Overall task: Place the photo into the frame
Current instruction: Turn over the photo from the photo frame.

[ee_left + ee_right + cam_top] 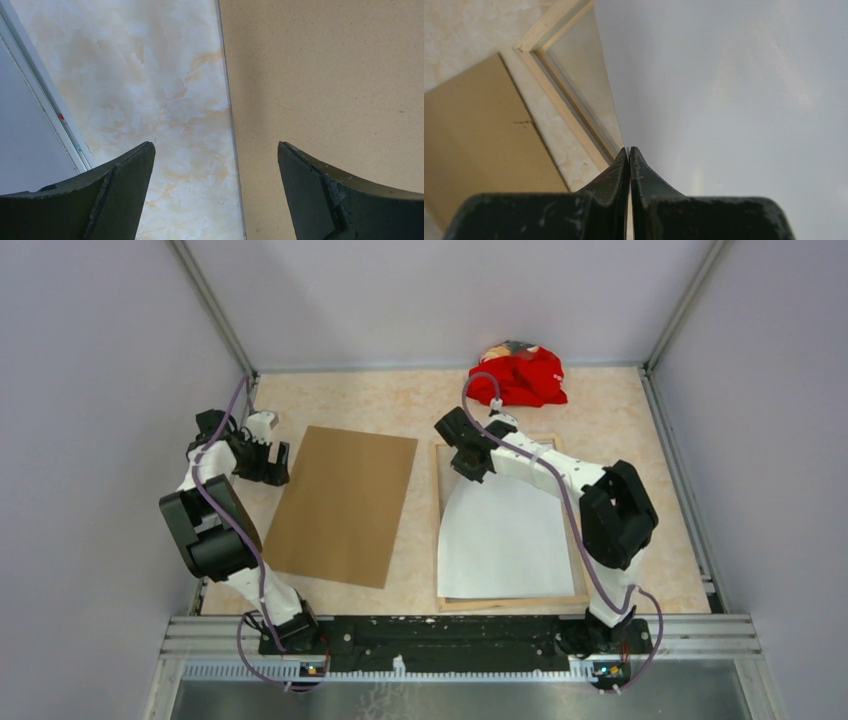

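The photo (505, 540) shows its plain white back and lies over the frame (441, 540), whose light wood rails stick out around it on the right half of the table. My right gripper (468, 472) is shut on the photo's far left corner, which curves up off the frame. In the right wrist view the shut gripper (629, 149) pinches the sheet's thin edge, with the white photo (734, 90) to the right and a frame rail (556, 97) to the left. My left gripper (278, 462) is open and holds nothing.
A plain brown backing board (345, 505) lies left of the frame. In the left wrist view the open gripper (215, 145) hovers over the board's (325, 75) left edge and bare marble table (140, 75). A red cloth (520, 375) sits at the back wall.
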`<state>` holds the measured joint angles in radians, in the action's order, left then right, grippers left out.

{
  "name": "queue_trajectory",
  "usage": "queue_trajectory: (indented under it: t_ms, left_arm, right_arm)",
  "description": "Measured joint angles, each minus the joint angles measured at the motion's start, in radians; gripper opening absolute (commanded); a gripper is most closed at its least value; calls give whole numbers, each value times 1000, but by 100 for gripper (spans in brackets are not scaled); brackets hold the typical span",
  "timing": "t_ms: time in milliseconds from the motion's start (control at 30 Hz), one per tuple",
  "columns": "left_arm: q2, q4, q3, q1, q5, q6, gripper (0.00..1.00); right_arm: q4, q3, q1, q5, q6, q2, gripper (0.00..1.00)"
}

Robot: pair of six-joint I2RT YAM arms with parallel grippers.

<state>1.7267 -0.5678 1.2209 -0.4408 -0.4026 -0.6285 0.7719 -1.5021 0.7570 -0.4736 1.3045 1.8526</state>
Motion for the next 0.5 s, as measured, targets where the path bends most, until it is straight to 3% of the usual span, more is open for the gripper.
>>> queue_trajectory:
  t_ms: [500]
  left_arm:
    - [0,0,0,0,3,-2,99]
  right_arm:
    - [19,-23,0,13,-260,39,0]
